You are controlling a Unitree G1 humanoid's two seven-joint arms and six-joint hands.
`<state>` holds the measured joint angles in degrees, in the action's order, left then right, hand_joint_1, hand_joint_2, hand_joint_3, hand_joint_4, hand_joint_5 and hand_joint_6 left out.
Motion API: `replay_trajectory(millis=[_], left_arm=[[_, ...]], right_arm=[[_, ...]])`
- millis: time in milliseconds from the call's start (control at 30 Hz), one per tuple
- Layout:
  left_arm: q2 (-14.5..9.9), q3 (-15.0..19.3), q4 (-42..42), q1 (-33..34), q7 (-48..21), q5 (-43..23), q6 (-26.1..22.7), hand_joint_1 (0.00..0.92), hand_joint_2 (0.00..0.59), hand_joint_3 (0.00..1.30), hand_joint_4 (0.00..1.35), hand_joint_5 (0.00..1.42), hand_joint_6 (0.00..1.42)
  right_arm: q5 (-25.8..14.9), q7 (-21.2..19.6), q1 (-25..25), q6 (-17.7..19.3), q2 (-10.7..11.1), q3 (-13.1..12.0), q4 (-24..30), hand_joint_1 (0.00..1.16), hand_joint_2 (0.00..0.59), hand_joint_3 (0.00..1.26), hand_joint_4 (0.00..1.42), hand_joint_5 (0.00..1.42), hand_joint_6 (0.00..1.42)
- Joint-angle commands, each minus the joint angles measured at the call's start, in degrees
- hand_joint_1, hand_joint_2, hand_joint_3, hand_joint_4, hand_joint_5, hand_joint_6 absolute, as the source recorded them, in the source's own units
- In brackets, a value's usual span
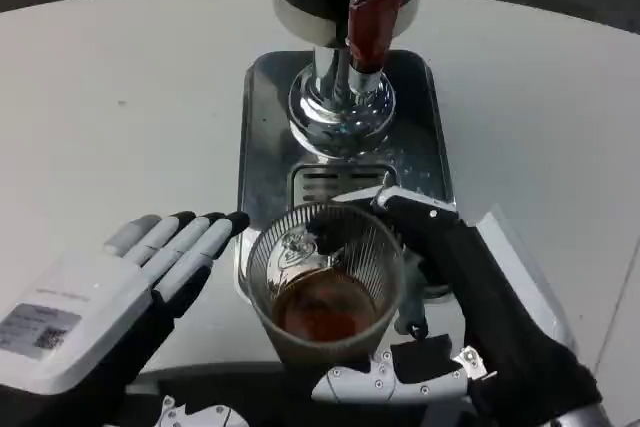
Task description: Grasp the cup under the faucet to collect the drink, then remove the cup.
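One cup (325, 285) of brown drink sits in your right hand (455, 292), fingers wrapped round its ribbed wall, clear of the faucet (366, 32) and near the drip tray (262, 117) front edge. Keep it level, draw it slowly toward you. Your left hand (130, 282) waits flat, fingers spread, holding nothing.

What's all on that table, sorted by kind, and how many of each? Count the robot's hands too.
Robot hands: 2, the left hand and the right hand, which holds the cup
Glass cups: 1, the cup with brown drink in it
Drink dispensers: 1, the dispenser with a red faucet lever
Metal trays: 1, the tray
Total: 5
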<state>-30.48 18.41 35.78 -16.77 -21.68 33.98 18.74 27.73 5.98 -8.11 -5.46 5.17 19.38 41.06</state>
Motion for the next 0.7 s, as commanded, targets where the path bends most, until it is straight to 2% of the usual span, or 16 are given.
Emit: replay_trajectory(millis=[33, 300, 700], left_arm=[[0.22, -1.30, 1.04, -0.96, 0.54, 1.35, -0.94, 0.000, 0.054, 0.00, 0.00, 0.00, 0.00], [0.11, -4.29, 2.61, -1.35, -0.44, 2.78, -2.20, 0.000, 0.043, 0.00, 0.00, 0.00, 0.00], [0.74, -5.27, 2.93, -0.55, 1.50, 4.60, -4.36, 0.000, 0.037, 0.00, 0.00, 0.00, 0.00]], right_arm=[[-0.87, -0.23, -1.79, 2.09, -0.07, 0.69, 3.24, 1.15, 0.115, 0.64, 0.90, 0.94, 1.31], [-1.11, -0.69, -4.17, 2.71, -0.12, 0.56, 5.53, 1.14, 0.115, 0.65, 0.91, 0.94, 1.31], [-1.82, -2.39, -6.99, 4.82, -0.46, 0.13, 5.85, 1.14, 0.114, 0.65, 0.91, 0.95, 1.31]])
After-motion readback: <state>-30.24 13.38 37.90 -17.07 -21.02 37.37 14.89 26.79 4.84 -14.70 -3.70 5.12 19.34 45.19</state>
